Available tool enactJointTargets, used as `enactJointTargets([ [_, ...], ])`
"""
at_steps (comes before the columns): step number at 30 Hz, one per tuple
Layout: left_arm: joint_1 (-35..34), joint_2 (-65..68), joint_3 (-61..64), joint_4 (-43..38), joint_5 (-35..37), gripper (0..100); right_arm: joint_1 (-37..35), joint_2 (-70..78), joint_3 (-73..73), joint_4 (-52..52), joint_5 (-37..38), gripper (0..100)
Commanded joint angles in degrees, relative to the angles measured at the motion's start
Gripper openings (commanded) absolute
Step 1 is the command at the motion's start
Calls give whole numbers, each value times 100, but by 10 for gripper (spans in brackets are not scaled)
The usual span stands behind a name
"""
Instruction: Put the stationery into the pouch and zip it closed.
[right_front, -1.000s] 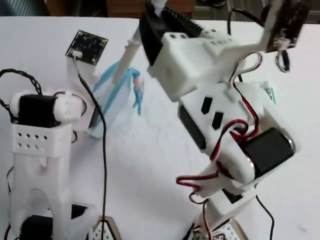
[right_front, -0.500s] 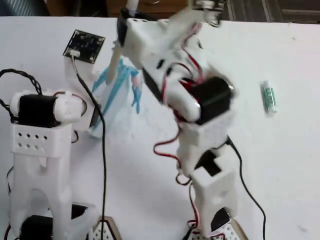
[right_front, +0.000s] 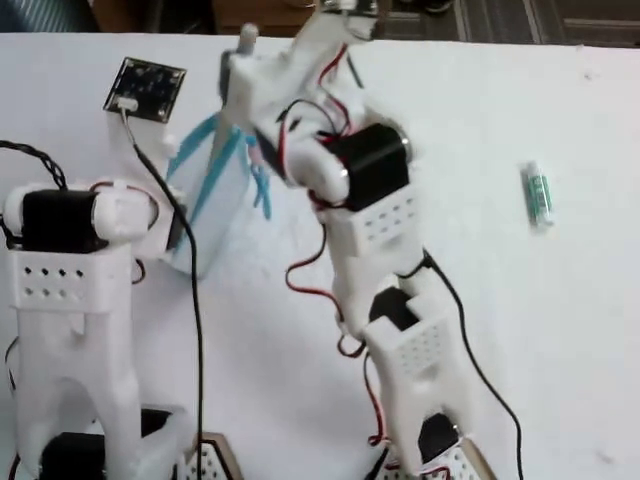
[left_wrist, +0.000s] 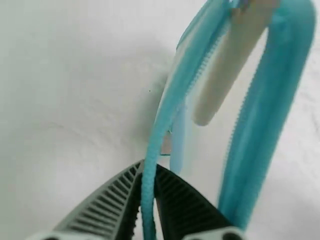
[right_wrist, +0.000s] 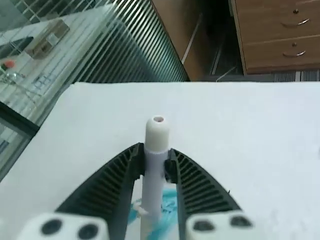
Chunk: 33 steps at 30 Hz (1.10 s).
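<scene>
Two hands meet at the pouch, which stands on the tabletop with its mouth gaping. The left hand is clamped on one teal zipper edge. The right hand is clenched around a white pen. The pen stands nearly upright, its lower end between the zipper edges and its upper end above the fingers. A green-and-white stick lies well apart.

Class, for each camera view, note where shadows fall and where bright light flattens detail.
High view: the table is evenly bright, with hardly any shadow beside the pouch. Left wrist view: a soft grey shadow lies on the table next to the pouch's blue zip. Right wrist view: the table glares white behind the pen, while the room around the drawers is dim.
</scene>
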Motion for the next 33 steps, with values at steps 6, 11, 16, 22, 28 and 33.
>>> enactJointTargets([
  [6,-66,13,-62,18,53,22,-444,-75,-53,435,18,22],
  [11,-66,13,-62,18,53,22,-444,-347,-44,444,18,92],
  [16,-66,13,-70,18,53,22,-444,-549,-26,444,-18,318],
  [22,-66,13,-53,-9,53,22,-382,-664,-44,444,-26,333],
  [28,-66,13,-53,-9,53,22,1341,-585,132,444,352,283],
  [33,-66,13,-53,-9,53,22,3468,-84,2040,435,1978,282],
])
